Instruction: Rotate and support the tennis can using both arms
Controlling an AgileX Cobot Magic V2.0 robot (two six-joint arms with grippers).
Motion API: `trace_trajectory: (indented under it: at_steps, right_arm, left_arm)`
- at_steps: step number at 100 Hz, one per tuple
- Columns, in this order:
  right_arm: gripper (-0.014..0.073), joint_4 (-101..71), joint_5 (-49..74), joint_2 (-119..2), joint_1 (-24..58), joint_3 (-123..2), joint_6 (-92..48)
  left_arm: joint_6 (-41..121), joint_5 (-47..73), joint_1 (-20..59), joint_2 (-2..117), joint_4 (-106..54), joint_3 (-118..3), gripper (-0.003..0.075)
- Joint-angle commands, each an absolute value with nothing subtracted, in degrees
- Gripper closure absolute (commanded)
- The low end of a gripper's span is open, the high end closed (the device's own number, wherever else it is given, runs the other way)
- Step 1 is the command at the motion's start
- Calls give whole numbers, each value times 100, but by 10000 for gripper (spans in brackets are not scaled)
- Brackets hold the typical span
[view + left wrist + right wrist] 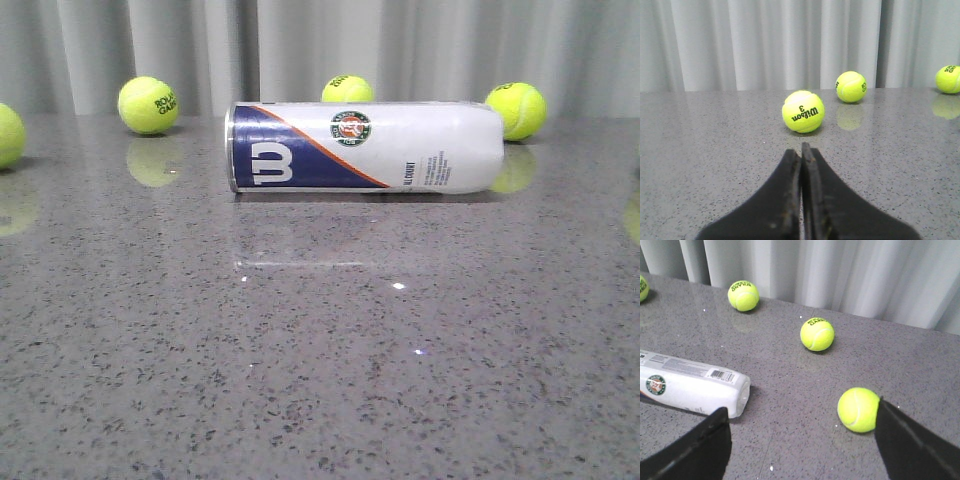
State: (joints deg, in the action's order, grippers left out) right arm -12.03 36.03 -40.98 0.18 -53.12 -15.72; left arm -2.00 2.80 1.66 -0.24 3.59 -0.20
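Pressed shut and empty, left gripper faces a Wilson ball while right gripper gapes empty near the tennis can, lying sideways, which would probably roll if nudged off-centre.

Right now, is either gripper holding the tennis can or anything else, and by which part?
Nothing is held. The left gripper is shut on nothing, the right gripper is open, and the tennis can lies untouched on the table.

You had bright, even light from above: small glints sat on the polished tabletop, which mirrored the balls and threw only soft, short shadows. Close to the lens, the left fingers and right fingers looked dark and slightly blurred.
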Motion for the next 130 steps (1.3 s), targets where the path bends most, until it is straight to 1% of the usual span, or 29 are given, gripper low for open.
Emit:
trace_trajectory:
  at_steps: [1,40,50,64,68,73,78,90,92,97,104,109,130]
  right_arm:
    - [14,-1272,2895,-3555,-24,-4910,-1445]
    - [14,-1286,2180,-1605,-24,-2939,-1130]
    - [14,-1293,1903,-1308,-24,-2790,-1046]
    - [27,-1293,1883,-1215,-24,-2786,-1046]
    - [60,-1293,1926,-1215,-24,-2786,-1046]
    - [121,-1293,1979,-1215,-24,-2786,-1046]
    - [203,-1293,2024,-1215,-24,-2786,-1046]
    - [448,-1293,2026,-1215,-24,-2786,-1046]
    - [474,-1293,2026,-1215,-24,-2786,-1046]
    - [569,-1293,2026,-1215,-24,-2786,-1046]
    - [665,-1293,2026,-1215,-24,-2786,-1046]
    - [655,-1293,2026,-1215,-24,-2786,-1046]
    - [662,-1293,2026,-1215,-24,-2786,-1046]
  left_arm:
    - [-245,-187,144,-248,316,248,741]
    - [-245,-187,144,-248,316,248,741]
    - [-245,-187,144,-248,316,248,741]
    - [-245,-187,144,-248,316,248,741]
    - [-245,-187,144,-248,316,248,741]
    - [-245,-187,144,-248,316,248,741]
    - [-245,-187,144,-248,316,248,741]
    - [-245,-187,144,-248,316,248,741]
    - [-245,-187,144,-248,316,248,741]
    - [-245,-187,144,-248,316,248,741]
    - [-245,-187,144,-248,316,248,741]
    - [-245,-187,144,-248,316,248,741]
    - [-245,-187,144,-248,316,248,741]
